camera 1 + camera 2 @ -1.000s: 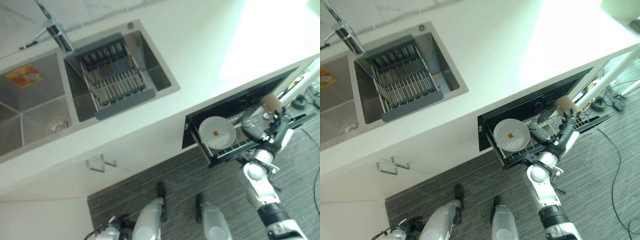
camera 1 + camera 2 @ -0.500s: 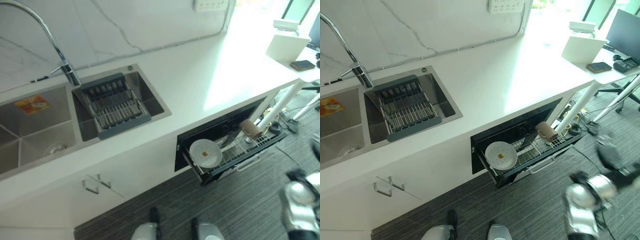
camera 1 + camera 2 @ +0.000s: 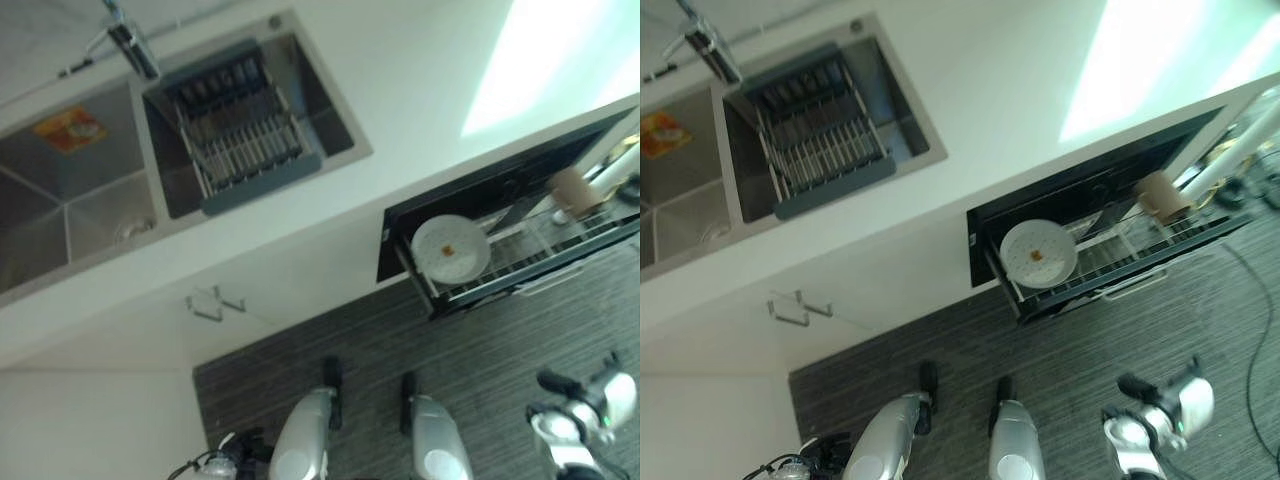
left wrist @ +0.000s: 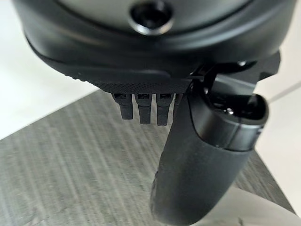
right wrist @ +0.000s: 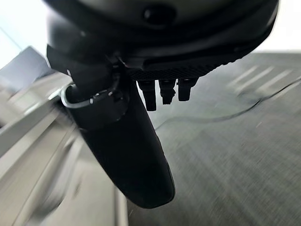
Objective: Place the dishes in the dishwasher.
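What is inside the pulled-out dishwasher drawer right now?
In the dishwasher drawer, a white plate with an orange spot lies on the wire rack at one end, and a brown cup sits near the other. The space further back under the counter is hidden.

A long white countertop [image 3: 400,110] is running across the room, bright light falling on its right end. Set into it, a double-bowl stainless steel sink [image 3: 60,190] is sitting under a chrome tap [image 3: 130,45], with a grey slatted drying rack [image 3: 240,140] resting across the right bowl and an orange sticker [image 3: 68,130] showing on the left bowl's wall. Below, a white cabinet front is carrying a metal handle [image 3: 215,303] above grey striped carpet [image 3: 350,340].
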Robot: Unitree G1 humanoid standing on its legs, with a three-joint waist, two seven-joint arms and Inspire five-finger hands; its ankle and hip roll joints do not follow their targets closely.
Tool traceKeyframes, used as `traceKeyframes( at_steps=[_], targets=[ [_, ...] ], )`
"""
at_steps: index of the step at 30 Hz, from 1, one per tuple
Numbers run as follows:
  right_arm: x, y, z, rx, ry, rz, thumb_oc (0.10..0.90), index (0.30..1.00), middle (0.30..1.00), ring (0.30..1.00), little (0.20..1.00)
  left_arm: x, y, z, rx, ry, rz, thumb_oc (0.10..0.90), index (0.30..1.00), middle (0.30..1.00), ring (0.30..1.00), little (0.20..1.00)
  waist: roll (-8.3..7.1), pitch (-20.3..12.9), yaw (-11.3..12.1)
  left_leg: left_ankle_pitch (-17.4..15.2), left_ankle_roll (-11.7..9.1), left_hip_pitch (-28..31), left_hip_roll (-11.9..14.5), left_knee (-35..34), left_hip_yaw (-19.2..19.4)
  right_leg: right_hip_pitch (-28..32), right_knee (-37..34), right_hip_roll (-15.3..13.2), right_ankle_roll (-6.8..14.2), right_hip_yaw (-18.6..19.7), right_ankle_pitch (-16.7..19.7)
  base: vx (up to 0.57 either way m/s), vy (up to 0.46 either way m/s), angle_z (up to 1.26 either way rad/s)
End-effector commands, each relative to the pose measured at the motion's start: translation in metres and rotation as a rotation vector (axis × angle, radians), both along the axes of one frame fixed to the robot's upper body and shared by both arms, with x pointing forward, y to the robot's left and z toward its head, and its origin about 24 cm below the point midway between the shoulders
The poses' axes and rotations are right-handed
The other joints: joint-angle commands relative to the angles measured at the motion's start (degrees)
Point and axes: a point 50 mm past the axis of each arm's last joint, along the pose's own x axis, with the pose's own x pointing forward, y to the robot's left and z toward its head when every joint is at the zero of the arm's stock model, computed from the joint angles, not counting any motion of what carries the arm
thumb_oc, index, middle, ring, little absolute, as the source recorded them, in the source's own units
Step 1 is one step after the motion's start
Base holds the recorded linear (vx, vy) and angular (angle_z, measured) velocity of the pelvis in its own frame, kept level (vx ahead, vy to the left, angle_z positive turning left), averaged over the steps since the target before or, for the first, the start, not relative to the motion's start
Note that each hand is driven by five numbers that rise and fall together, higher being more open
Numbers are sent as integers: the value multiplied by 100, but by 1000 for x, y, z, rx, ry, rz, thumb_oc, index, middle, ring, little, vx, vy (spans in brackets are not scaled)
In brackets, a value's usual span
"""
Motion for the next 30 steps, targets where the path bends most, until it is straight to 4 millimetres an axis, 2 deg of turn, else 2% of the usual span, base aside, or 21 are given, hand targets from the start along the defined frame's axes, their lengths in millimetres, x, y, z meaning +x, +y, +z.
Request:
traceKeyframes(
  at_steps=[1,7,10,11,12,13,15,23,26,28,29,30],
  targets=[
    [1,-30,34,-175,-83,48,800,900,900,900,900,-32,14,-9,-10,74,182,800,900,900,900,900,-141,-394,16,-920,-57,381,125,557,-380,616,187,140,-104,-424,-803,-108,47,28],
    [33,-25,61,-260,-126,171,800,900,900,900,900,-41,14,-11,-22,80,209,800,900,900,900,900,-23,-173,276,-689,-100,107,59,557,-465,317,715,46,-173,-563,-1008,-8,27,38],
    [54,-22,84,-323,-172,237,800,900,900,900,900,-39,12,-11,-33,76,205,800,900,900,900,900,43,-62,437,-565,-127,-74,44,557,-493,130,964,-4,-207,-631,-1097,11,35,26],
    [72,-16,110,-394,-240,279,800,900,900,900,900,-37,14,-9,-37,68,197,800,900,900,900,900,62,-23,585,-456,-140,-301,61,557,-500,-85,1156,-24,-218,-670,-1145,33,27,17],
    [78,-14,121,-419,-275,287,800,900,900,900,900,-37,15,-9,-34,67,192,800,900,900,900,900,61,-23,638,-422,-143,-388,67,557,-513,-155,1208,-19,-219,-672,-1162,30,16,12],
    [79,-14,122,-421,-279,288,800,900,900,900,900,-37,15,-9,-34,66,191,800,900,900,900,900,60,-23,642,-419,-144,-397,66,557,-513,-165,1215,-19,-219,-671,-1165,47,10,15],
    [96,-6,166,-508,-422,306,800,900,900,900,900,-35,19,-7,-19,62,164,800,900,900,900,900,49,-23,795,-332,-148,-633,70,557,-598,-363,1375,23,-202,-661,-1225,95,42,18],
    [117,-6,230,-652,-490,325,800,900,900,900,900,-28,26,-2,-17,27,113,800,900,900,900,900,96,-23,1139,-210,-129,-917,-3,557,-776,-533,1611,-47,-178,-734,-1291,59,35,9],
    [123,-7,263,-729,-516,326,800,900,900,900,900,-24,29,1,-15,7,90,800,900,900,900,900,120,-23,1290,-178,-116,-1034,-47,557,-859,-572,1678,-89,-150,-786,-1292,54,29,19],
    [128,-2,293,-802,-538,340,800,900,900,900,900,-21,32,3,-18,-21,82,800,900,900,900,900,141,-23,1459,-152,-98,-1098,-100,557,-962,-551,1707,-138,-132,-866,-1290,113,27,12],
    [129,-1,296,-810,-537,344,800,900,900,900,900,-23,33,3,-18,-20,82,800,900,900,900,900,62,-23,1472,-287,-118,-997,-172,557,-954,-460,1743,-200,-94,-799,-1463,135,-11,6],
    [130,1,300,-820,-547,347,800,900,900,900,900,-22,34,4,-18,-28,83,800,900,900,900,900,64,-23,1507,-279,-111,-1013,-185,557,-972,-454,1753,-214,-90,-820,-1464,120,-34,5]
  ],
)
